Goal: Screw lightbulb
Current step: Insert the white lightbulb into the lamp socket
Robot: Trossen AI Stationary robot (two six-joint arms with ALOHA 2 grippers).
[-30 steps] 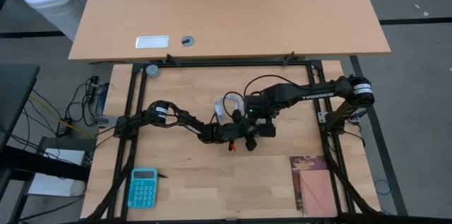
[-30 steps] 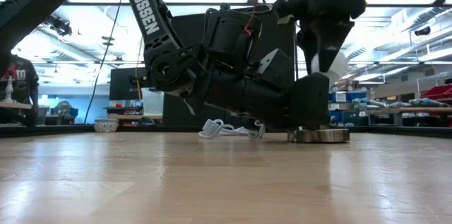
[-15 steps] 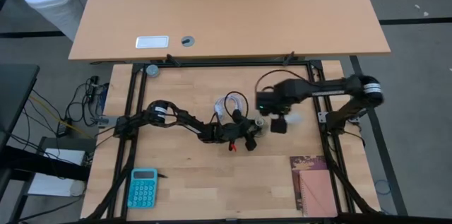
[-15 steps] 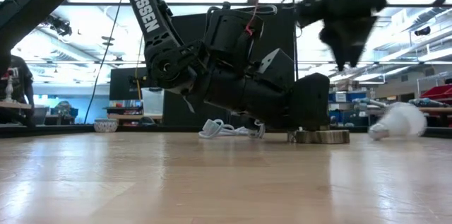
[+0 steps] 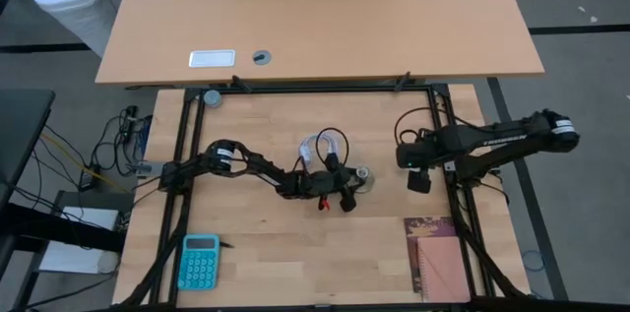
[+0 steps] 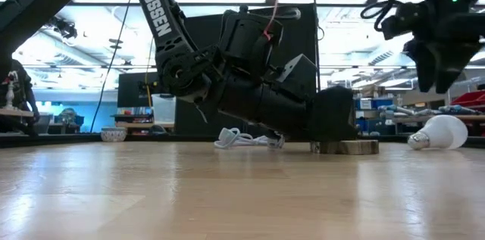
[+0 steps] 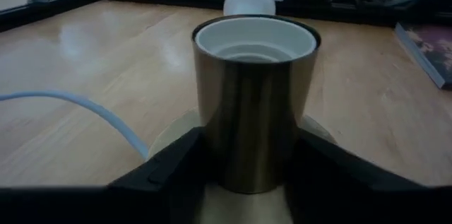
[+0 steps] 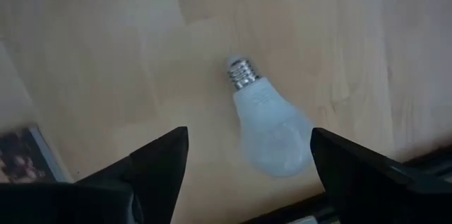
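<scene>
The lightbulb [image 8: 267,128] lies on its side on the table [image 5: 256,253] near the right edge, under the right gripper [image 8: 244,157], whose fingers stand wide and empty. The left gripper [image 7: 244,155] clasps the brass socket [image 7: 253,97] mid-table, beside the coiled cable [image 5: 323,145]. A calculator [image 5: 200,261] sits at the front-left corner, a book [image 5: 440,256] front-right.

small white pear-shaped lightbulb [image 6: 442,132] lying on its side on wooden surface [image 6: 227,194] | right gripper [image 6: 438,81] above it, apart | round silvery socket disc [image 6: 347,147] nearby
</scene>
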